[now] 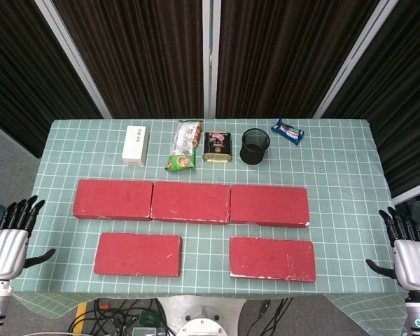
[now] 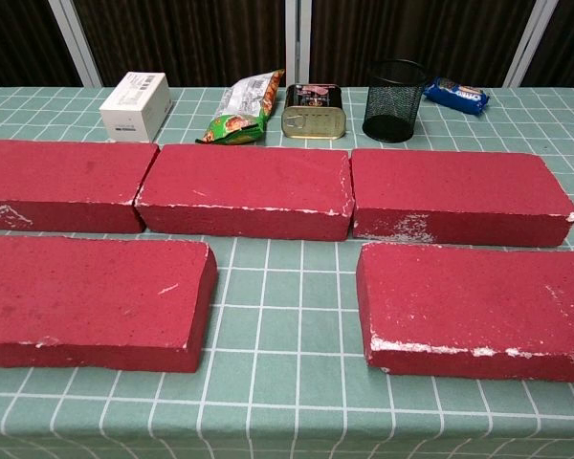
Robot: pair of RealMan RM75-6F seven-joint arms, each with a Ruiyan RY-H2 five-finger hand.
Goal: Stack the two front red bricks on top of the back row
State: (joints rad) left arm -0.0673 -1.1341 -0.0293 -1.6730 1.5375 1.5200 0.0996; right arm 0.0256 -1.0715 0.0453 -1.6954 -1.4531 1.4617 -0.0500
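Note:
Three red bricks lie end to end as the back row: left (image 1: 113, 199) (image 2: 62, 184), middle (image 1: 190, 202) (image 2: 246, 188), right (image 1: 269, 205) (image 2: 456, 194). Two more red bricks lie flat in front, the front left brick (image 1: 138, 254) (image 2: 88, 298) and the front right brick (image 1: 272, 258) (image 2: 478, 308). In the head view my left hand (image 1: 10, 241) hangs off the table's left front corner, fingers spread, holding nothing. My right hand (image 1: 408, 252) hangs off the right front corner, likewise spread and empty. Neither hand shows in the chest view.
Along the far side of the green checked table (image 1: 350, 175) stand a white box (image 1: 135, 145), a green snack packet (image 1: 183, 154), a flat tin (image 1: 218, 147), a black mesh cup (image 1: 255, 145) and a blue wrapped bar (image 1: 287, 131). A gap separates the front bricks.

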